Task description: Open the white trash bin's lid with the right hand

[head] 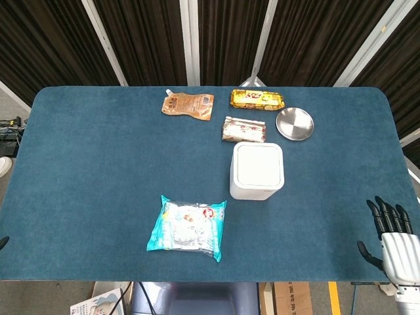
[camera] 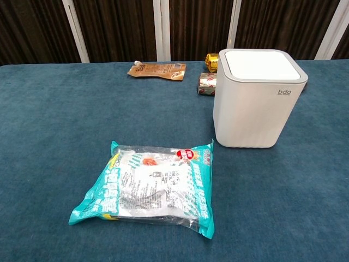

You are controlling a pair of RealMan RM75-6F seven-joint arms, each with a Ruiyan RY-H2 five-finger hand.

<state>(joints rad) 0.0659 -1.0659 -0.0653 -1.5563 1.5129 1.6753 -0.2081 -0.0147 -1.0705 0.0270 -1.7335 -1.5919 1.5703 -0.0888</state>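
The white trash bin [head: 256, 170] [camera: 257, 101] stands upright right of the table's middle, its flat lid [head: 258, 163] [camera: 262, 64] down. My right hand [head: 394, 244] shows only in the head view, at the table's front right corner, well right of and nearer than the bin. Its dark fingers are spread and pointing up, with nothing in them. Of the left hand only a dark fingertip shows, at the head view's left edge.
A teal snack bag [head: 188, 227] [camera: 153, 186] lies in front of the bin to the left. Behind the bin lie a brown pouch [head: 188, 105], a yellow packet [head: 257, 100], a small wrapped snack [head: 243, 128] and a round metal dish [head: 294, 123]. The blue table [head: 92, 170] fills both views.
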